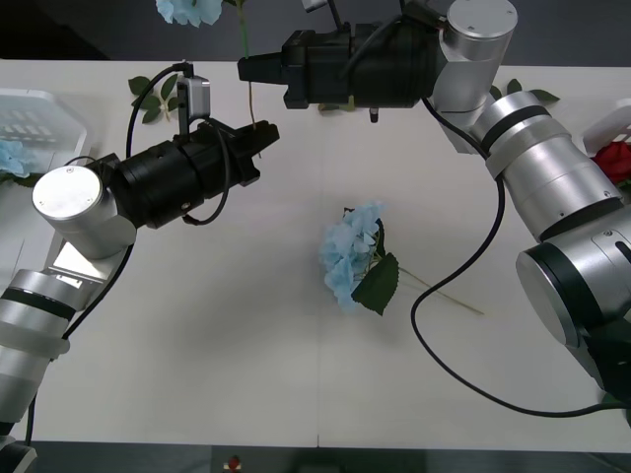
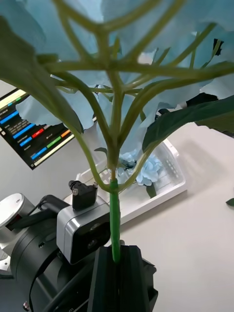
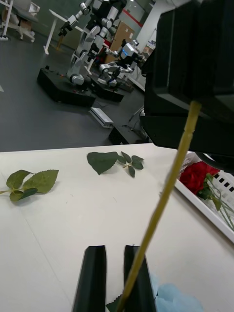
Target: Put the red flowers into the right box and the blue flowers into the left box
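White table (image 1: pixel 197 374), nearest item: one blue flower (image 1: pixel 350 258) lying flat at centre, broad leaf beside its head, thin stem trailing toward the robot's right.

Left gripper (image 1: pixel 264 138): raised over the table's left-centre, black fingers (image 3: pixel 92 278) close together with the thin stem of a second blue flower (image 2: pixel 146 44) against them; whether they pinch it cannot be told.

Right gripper (image 1: pixel 248 68): just beyond the left one, jaws closed on the same stem higher up, holding it upright, fluffy head at the top edge of the front view.

Left box (image 1: pixel 35 113): far left, one blue head inside.

Right box (image 3: pixel 214 207): far right, red flowers (image 1: pixel 616 158) inside.

Loose leaf sprigs (image 3: pixel 114 160): along the far edge.
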